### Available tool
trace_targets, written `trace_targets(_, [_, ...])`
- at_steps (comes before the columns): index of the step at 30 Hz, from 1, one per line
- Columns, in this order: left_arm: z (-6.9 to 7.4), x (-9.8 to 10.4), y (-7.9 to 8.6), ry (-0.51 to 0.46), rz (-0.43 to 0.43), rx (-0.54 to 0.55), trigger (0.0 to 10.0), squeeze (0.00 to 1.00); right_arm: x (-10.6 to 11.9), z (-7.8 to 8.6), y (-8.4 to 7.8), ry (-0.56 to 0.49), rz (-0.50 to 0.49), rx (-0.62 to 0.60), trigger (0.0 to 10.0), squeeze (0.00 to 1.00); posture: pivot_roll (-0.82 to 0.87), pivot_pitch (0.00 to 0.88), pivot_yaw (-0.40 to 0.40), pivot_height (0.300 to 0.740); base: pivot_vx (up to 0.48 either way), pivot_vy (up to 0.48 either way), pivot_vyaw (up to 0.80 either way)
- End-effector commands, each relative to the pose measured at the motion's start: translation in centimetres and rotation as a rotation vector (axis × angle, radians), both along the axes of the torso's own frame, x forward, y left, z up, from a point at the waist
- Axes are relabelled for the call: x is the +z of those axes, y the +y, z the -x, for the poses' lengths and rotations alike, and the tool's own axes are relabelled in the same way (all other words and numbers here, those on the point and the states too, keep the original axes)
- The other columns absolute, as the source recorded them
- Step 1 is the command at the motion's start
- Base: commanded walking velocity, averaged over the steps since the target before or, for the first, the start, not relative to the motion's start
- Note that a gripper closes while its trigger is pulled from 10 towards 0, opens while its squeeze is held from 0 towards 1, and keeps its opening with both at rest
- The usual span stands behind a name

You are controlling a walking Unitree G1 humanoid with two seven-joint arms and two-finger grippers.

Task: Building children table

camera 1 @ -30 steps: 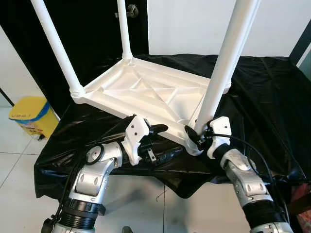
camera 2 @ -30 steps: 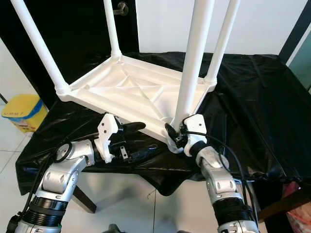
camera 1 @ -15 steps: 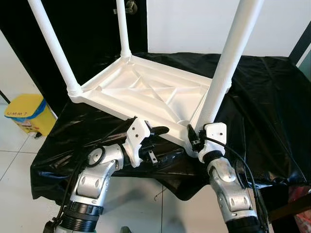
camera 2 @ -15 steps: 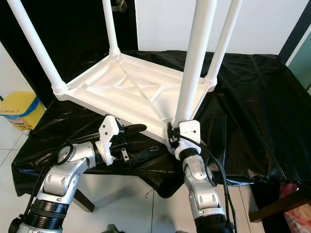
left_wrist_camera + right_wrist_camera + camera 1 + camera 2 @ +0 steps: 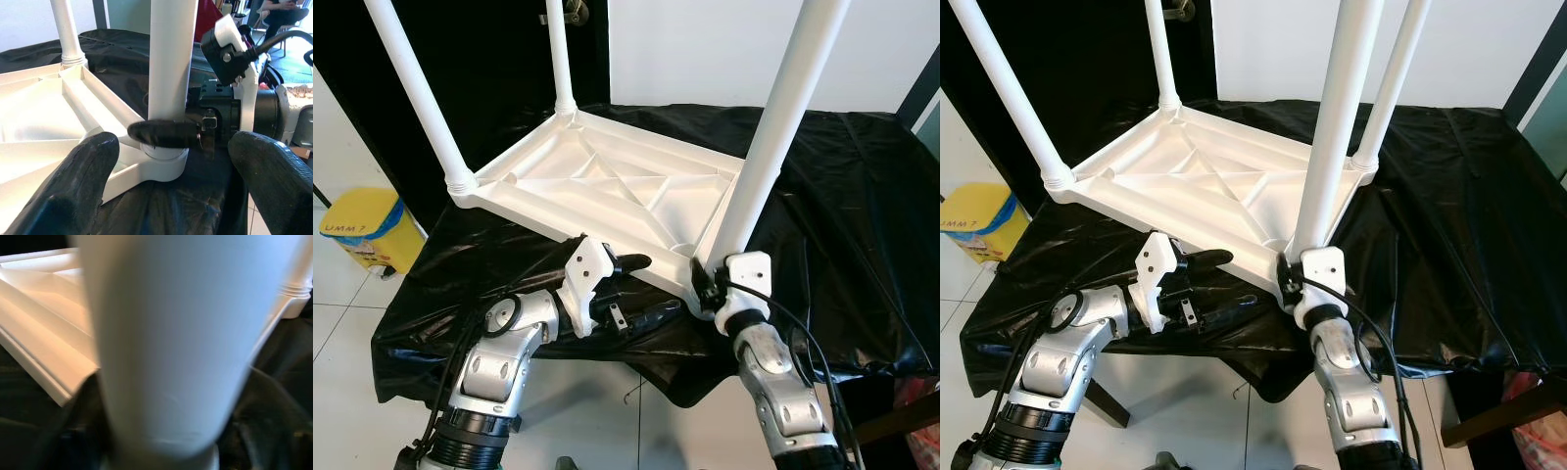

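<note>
Yellow bin (image 5: 359, 227) on the floor at far left, left gripper (image 5: 628, 286) spread wide beside the near edge of the upside-down white table (image 5: 607, 186) on the black-draped surface (image 5: 842, 196), right gripper (image 5: 703, 284) clamped around the near leg (image 5: 773, 137) at its base

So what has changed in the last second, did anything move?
The right hand stays clamped on the nearest table leg at its base; its wrist has turned, and the forearm has swung inward to a more upright line. The left hand still waits open beside the upturned white table, which hasn't shifted.
</note>
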State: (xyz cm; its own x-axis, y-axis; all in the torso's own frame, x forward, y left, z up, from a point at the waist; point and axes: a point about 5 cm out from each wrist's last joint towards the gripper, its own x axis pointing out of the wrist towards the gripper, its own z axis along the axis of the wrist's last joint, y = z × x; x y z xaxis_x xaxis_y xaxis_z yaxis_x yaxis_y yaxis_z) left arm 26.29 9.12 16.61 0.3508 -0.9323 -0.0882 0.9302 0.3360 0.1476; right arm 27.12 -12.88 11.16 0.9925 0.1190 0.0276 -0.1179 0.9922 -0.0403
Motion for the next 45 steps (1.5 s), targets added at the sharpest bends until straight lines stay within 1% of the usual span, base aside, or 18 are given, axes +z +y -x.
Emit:
trace_targets(1, [-0.3,0.4,0.0,-0.005,0.039,0.098,10.0,0.00,-0.1,-0.1,-0.8,0.016,-0.016,0.011,10.0,1.00,-0.10,0.015,-0.019,0.740,0.000,0.000,0.00])
trace_targets(2, [-0.3,0.4,0.0,-0.005,0.039,0.098,10.0,0.00,-0.1,-0.1,-0.8,0.016,-0.016,0.011,10.0,1.00,-0.10,0.015,-0.019,0.740,0.000,0.000,0.00])
trace_targets(6, [-0.4,0.6,-0.1,-0.013,0.040,0.097,10.0,0.00,0.9,-0.3,-1.3,-0.028,-0.023,0.141,10.0,1.00,-0.09,0.012,-0.016,0.740,0.000,0.000,0.00])
trace_targets(8, [-0.4,0.6,-0.1,-0.013,0.040,0.097,10.0,0.00,0.9,-0.3,-1.3,-0.028,-0.023,0.141,10.0,1.00,-0.09,0.012,-0.016,0.740,0.000,0.000,0.00])
trace_targets(10, [-0.3,0.5,0.0,-0.013,0.033,0.095,10.0,0.00,1.2,-0.4,-1.5,-0.037,-0.019,0.189,10.0,1.00,-0.10,0.012,-0.013,0.740,0.000,0.000,0.00])
trace_targets(12, [-0.3,0.4,0.2,-0.008,0.019,0.088,10.0,0.00,1.7,-0.8,-2.4,-0.042,0.011,0.294,10.0,1.00,-0.10,0.008,-0.002,0.740,0.000,0.000,0.00])
trace_targets(13, [-0.3,0.4,0.2,-0.007,0.014,0.083,10.0,0.00,1.9,-1.1,-2.9,-0.038,0.025,0.348,10.0,0.34,-0.10,0.008,0.000,0.740,0.000,0.000,0.00])
trace_targets(17, [-0.3,0.4,0.2,-0.006,0.011,0.080,10.0,0.00,2.0,-1.4,-3.2,-0.035,0.034,0.380,10.0,0.34,-0.10,0.008,0.000,0.740,0.000,0.000,0.00])
trace_targets(18, [-0.4,0.4,0.2,-0.008,0.006,0.080,10.0,0.00,2.1,-1.8,-3.4,-0.023,0.039,0.439,10.0,0.00,-0.10,0.003,0.003,0.740,0.000,0.000,0.00])
trace_targets(22, [-0.7,0.4,0.2,-0.011,-0.003,0.083,10.0,0.00,2.0,-2.7,-3.2,0.013,0.092,0.577,10.0,0.00,-0.10,0.001,0.002,0.740,0.000,0.000,0.00])
trace_targets(25, [-0.7,0.5,0.1,-0.014,-0.005,0.084,10.0,0.00,1.8,-2.9,-3.0,0.026,0.104,0.610,10.0,0.00,-0.09,0.001,0.002,0.740,0.000,0.000,0.00])
trace_targets(27, [-0.7,0.5,0.1,-0.017,-0.005,0.085,10.0,0.00,1.5,-3.2,-2.4,0.039,0.139,0.677,10.0,0.00,-0.09,0.000,-0.002,0.740,0.000,0.000,0.00])
trace_targets(30, [-0.7,0.6,0.1,-0.018,-0.005,0.085,10.0,0.00,1.4,-3.2,-2.3,0.040,0.146,0.684,10.0,0.00,-0.09,0.000,-0.002,0.740,0.000,0.000,0.00])
trace_targets(31, [-0.7,0.6,0.2,-0.018,-0.005,0.087,10.0,0.00,1.3,-3.3,-2.3,0.042,0.146,0.696,3.8,0.00,-0.08,0.001,-0.002,0.740,0.000,0.000,0.00])
trace_targets(32, [-0.7,0.6,0.2,-0.018,-0.005,0.087,10.0,0.00,1.3,-3.3,-2.3,0.042,0.146,0.696,3.8,0.00,-0.08,0.001,-0.002,0.740,0.000,0.000,0.00])
trace_targets(33, [-0.6,0.6,0.2,-0.019,-0.006,0.091,10.0,0.00,1.2,-3.3,-2.4,0.050,0.153,0.707,0.0,0.00,-0.08,0.002,-0.006,0.740,0.000,0.000,0.00])
trace_targets(39, [-0.4,0.5,0.5,-0.013,-0.006,0.099,10.0,0.00,0.7,-3.3,-3.2,0.068,0.158,0.720,0.0,0.00,-0.08,0.009,-0.007,0.740,0.000,0.000,0.00])
trace_targets(45, [-0.4,0.5,0.5,-0.010,-0.007,0.099,10.0,0.00,0.5,-3.2,-3.4,0.074,0.152,0.712,0.0,0.00,-0.08,0.012,-0.007,0.740,0.000,0.000,0.00])
